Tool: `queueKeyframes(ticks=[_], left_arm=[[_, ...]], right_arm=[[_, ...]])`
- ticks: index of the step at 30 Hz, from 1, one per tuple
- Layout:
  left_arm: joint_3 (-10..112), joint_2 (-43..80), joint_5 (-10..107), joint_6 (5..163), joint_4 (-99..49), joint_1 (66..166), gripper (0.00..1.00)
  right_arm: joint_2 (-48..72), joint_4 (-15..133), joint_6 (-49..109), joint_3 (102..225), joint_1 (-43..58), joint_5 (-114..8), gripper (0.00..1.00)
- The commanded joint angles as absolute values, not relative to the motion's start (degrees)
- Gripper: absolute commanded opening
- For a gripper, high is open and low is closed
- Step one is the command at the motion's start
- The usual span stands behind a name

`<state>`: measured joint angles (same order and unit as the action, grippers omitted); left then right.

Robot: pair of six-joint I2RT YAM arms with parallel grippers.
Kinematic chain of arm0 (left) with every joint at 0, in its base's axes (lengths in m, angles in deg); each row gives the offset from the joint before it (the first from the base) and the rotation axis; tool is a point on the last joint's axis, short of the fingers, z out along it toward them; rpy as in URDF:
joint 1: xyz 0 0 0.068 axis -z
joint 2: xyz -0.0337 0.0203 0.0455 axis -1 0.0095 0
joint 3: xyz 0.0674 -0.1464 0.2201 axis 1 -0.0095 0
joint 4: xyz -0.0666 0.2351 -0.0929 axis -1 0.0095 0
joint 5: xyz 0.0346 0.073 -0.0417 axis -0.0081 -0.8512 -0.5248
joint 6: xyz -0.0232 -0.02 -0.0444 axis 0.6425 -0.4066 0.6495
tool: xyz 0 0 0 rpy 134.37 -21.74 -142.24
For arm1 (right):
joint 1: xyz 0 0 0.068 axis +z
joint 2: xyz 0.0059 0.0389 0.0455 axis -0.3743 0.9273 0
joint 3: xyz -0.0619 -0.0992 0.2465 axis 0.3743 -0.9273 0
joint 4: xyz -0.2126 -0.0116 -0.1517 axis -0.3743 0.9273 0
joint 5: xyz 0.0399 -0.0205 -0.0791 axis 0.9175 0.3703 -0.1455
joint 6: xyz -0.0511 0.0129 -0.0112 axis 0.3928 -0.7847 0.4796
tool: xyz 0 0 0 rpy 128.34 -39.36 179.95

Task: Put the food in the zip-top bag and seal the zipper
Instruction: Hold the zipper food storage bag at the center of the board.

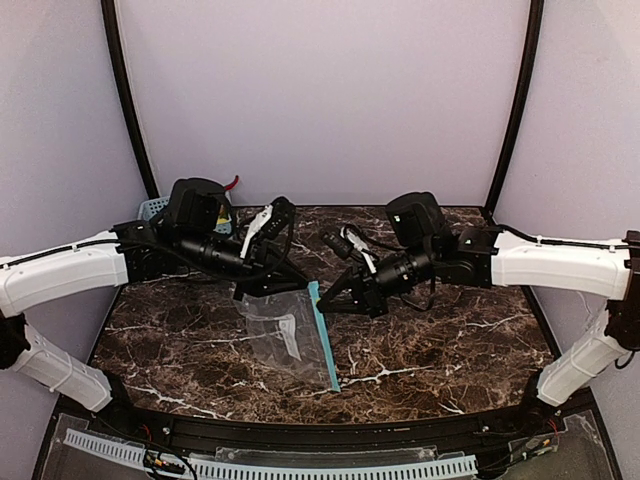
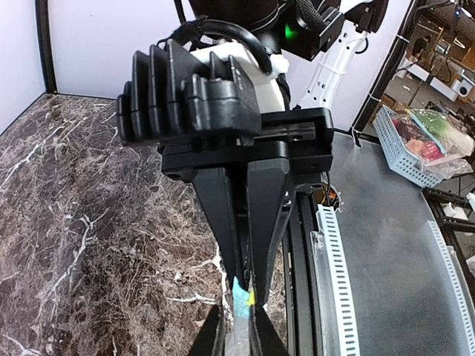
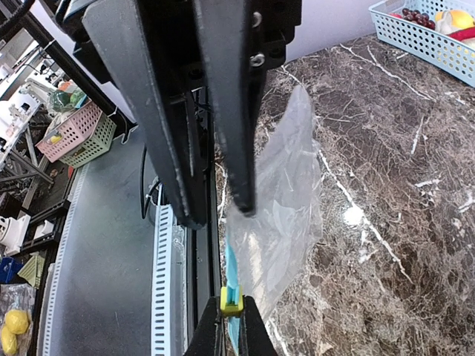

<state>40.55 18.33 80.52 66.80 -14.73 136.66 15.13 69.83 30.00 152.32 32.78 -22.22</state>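
Observation:
The clear zip-top bag [image 1: 285, 335] hangs slack from my right gripper, its lower part on the marble, and nothing shows inside it. Its teal zipper [image 1: 325, 345] runs down the right edge. My left gripper [image 1: 298, 284] is open near the bag's top corner. My right gripper [image 3: 231, 330] is shut on the yellow slider [image 3: 231, 300] at the zipper's upper end, close to the left gripper. The food [image 3: 438, 18], dark grapes with yellow and red pieces, lies in a blue mesh basket [image 3: 423, 44] at the back left.
The blue basket [image 1: 152, 207] sits at the table's back left corner, mostly hidden behind my left arm. Both arms reach in over the table's middle. A black rail and white slotted strip [image 1: 300, 468] run along the near edge. Other baskets [image 3: 74, 133] stand off the table.

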Motion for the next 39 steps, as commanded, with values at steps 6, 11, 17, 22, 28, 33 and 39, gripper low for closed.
queueKeyframes(ticks=[6, 11, 17, 22, 28, 33, 39], left_arm=[[42.97, 22.79, 86.32, 68.05, -12.83, 136.20, 0.42], [42.70, 23.52, 86.82, 69.20, -13.94, 136.22, 0.45], [42.31, 24.04, 88.25, 70.40, -15.72, 136.22, 0.37], [42.18, 24.11, 89.29, 70.75, -16.29, 136.21, 0.28], [42.06, 24.41, 90.71, 70.97, -16.64, 136.30, 0.15], [41.86, 24.24, 90.57, 70.91, -16.83, 136.30, 0.01], [40.82, 22.13, 86.38, 70.65, -17.80, 136.30, 0.01]], right_arm=[[13.45, 71.17, 29.44, 151.39, 33.22, -21.68, 0.00], [13.93, 71.00, 29.44, 151.43, 33.21, -21.37, 0.00], [14.64, 70.97, 29.53, 151.67, 33.21, -21.01, 0.00], [14.62, 70.99, 29.66, 151.75, 33.17, -21.20, 0.00], [14.86, 70.97, 29.86, 151.66, 33.22, -21.62, 0.00], [14.73, 70.95, 29.89, 151.57, 33.21, -22.34, 0.00], [14.78, 70.90, 29.97, 151.18, 33.19, -22.52, 0.00]])
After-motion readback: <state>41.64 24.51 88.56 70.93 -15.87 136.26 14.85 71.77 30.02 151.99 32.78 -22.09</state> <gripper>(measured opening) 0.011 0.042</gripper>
